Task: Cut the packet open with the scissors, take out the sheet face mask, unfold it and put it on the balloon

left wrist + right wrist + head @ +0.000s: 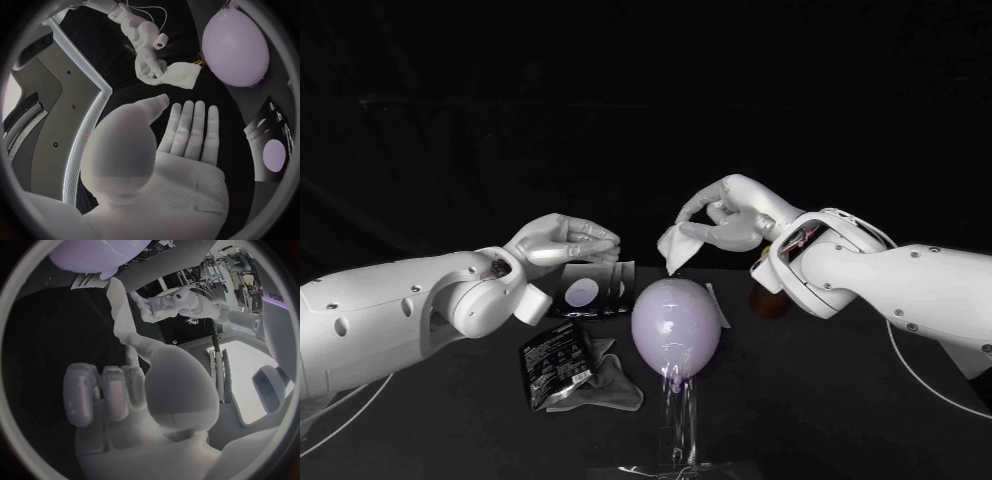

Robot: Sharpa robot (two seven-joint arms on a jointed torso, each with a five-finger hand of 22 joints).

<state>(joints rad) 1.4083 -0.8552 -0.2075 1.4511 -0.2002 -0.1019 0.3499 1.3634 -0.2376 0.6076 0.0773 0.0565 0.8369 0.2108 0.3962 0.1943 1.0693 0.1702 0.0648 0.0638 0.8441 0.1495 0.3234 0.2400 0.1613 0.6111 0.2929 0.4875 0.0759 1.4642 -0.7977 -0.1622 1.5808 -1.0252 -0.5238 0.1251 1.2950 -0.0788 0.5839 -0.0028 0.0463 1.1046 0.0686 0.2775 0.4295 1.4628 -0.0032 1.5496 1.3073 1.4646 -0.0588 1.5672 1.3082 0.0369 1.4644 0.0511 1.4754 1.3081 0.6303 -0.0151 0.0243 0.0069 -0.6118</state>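
1. We bring our left arm (401, 310) in bent, with the left hand (567, 240) raised above the table.
2. The left hand holds nothing; its fingers are straight and side by side, the thumb standing apart.
3. Our right arm (906, 285) reaches in, with the right hand (726, 215) raised near the left hand but not touching it.
4. The right hand pinches a folded mask (682, 248), which hangs below its fingertips.

The balloon (676, 325) is pale lilac. The face mask (682, 247) is plain white. The packet (555, 363) is black with fine white print; a dark card (584, 291) carries a pale lilac circle. The bench (848, 400) is black. The left robot hand (567, 240) and right robot hand (730, 215) are silvery white.
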